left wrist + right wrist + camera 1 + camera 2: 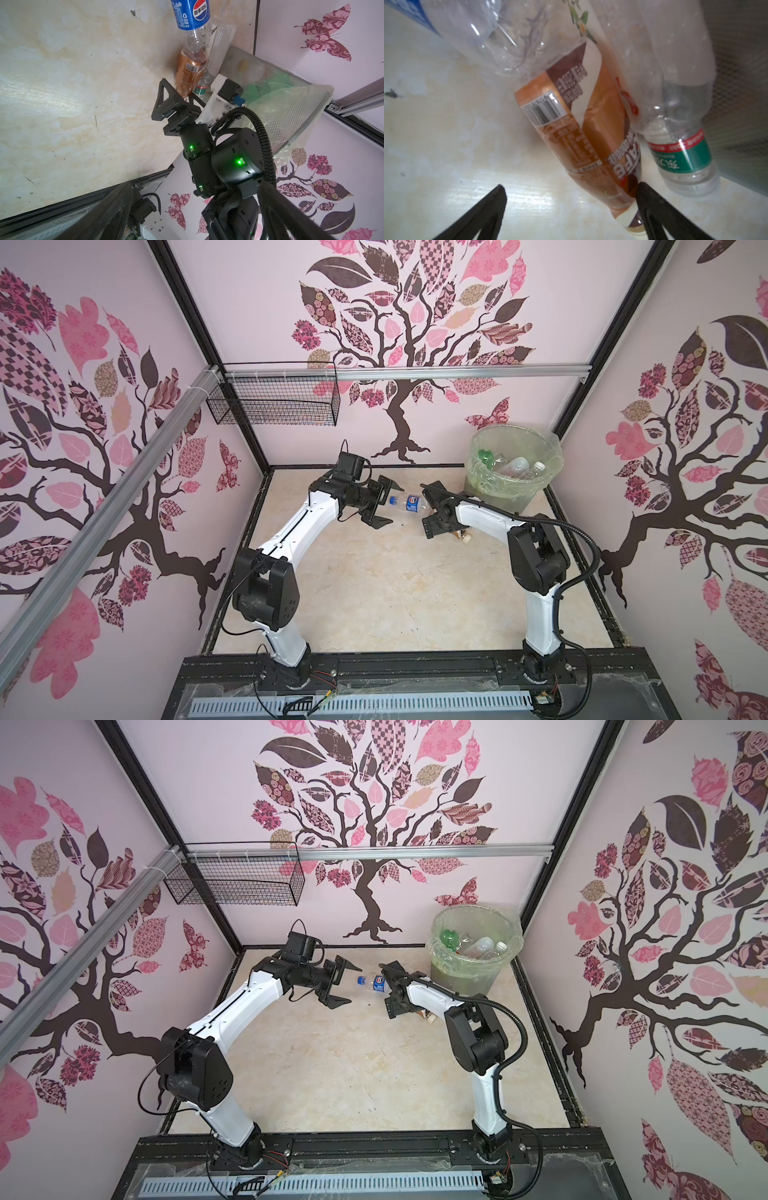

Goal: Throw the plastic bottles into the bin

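Tabletop [374,593]: beige, pink tree wallpaper [415,323] behind.
Bin [513,485]: centre right, holds several bottles [519,466].
Remaining: at least blue-label bottle [409,504], brown-label bottle [571,135], green-label bottle [683,153] outside.
Grippers: left gripper [397,506], right gripper [571,188] spread, empty.

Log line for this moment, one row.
left gripper: jaws open, by blue-label bottle | right gripper: jaws open, at brown-label bottle | bin: holds bottles

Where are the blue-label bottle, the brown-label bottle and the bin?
Blue-label bottle [412,504], in a top view, on its blue label.
Brown-label bottle [571,133], right wrist view, on its brown label.
Bin [505,495], in a top view, on its front wall.
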Motion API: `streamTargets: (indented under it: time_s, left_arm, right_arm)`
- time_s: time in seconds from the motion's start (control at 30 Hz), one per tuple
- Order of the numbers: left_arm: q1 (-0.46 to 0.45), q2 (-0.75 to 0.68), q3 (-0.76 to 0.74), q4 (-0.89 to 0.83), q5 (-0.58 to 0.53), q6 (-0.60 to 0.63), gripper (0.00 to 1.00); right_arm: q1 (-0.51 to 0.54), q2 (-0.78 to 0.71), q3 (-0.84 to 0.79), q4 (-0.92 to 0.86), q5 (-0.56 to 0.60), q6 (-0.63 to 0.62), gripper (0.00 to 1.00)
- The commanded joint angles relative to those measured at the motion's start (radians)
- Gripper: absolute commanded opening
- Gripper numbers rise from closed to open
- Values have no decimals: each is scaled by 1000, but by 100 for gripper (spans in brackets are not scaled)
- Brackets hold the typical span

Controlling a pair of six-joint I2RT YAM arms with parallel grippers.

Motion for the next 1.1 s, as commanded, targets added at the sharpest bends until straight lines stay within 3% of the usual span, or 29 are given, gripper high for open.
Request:
streamTargets:
  time_s: [0.0,0.23,0.67,1.07]
  left_arm:
    - [11,-41,-25,10,6,1,98]
    - [16,-33,-24,21,14,-13,98]
    - [20,-33,-19,28,10,-18,98]
    - [43,-75,-40,17,-3,-6,98]
  right_arm:
    - [0,50,-1,-33,-68,2,99]
    - [7,17,-47,-14,-149,8,99]
    - [72,-121,-124,-25,-166,36,94]
    - [115,-147,-217,12,-187,71,62]
